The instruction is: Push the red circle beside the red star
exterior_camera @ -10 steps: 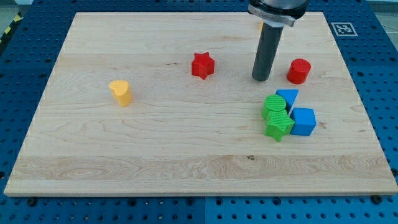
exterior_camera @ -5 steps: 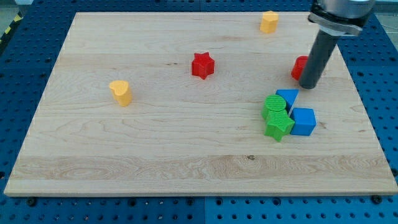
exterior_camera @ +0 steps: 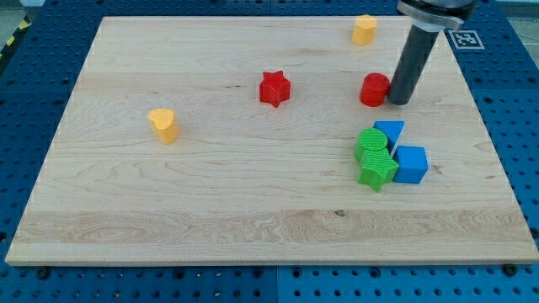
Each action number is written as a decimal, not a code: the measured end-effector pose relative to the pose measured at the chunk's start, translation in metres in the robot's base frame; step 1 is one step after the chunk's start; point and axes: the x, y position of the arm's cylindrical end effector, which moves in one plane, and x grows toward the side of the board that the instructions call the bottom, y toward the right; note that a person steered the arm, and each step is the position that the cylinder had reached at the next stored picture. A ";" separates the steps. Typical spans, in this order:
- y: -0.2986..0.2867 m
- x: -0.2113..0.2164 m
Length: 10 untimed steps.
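Note:
The red circle [exterior_camera: 374,89] sits on the wooden board [exterior_camera: 210,194] right of centre near the view's top. My tip [exterior_camera: 399,102] is against its right side, touching it. The red star [exterior_camera: 274,87] lies to the circle's left, about a hand's width apart from it, at nearly the same height in the view.
A cluster sits below the tip: green circle [exterior_camera: 370,144], green star [exterior_camera: 377,171], blue triangle [exterior_camera: 390,132], blue cube [exterior_camera: 411,164]. A yellow block [exterior_camera: 364,29] is at the view's top. A yellow heart-like block [exterior_camera: 163,124] is at the left.
My tip went from left of the red circle around to its right side, then moved left. The red circle has slid left toward the red star.

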 end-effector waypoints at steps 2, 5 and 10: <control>-0.005 -0.034; -0.002 -0.038; -0.030 -0.010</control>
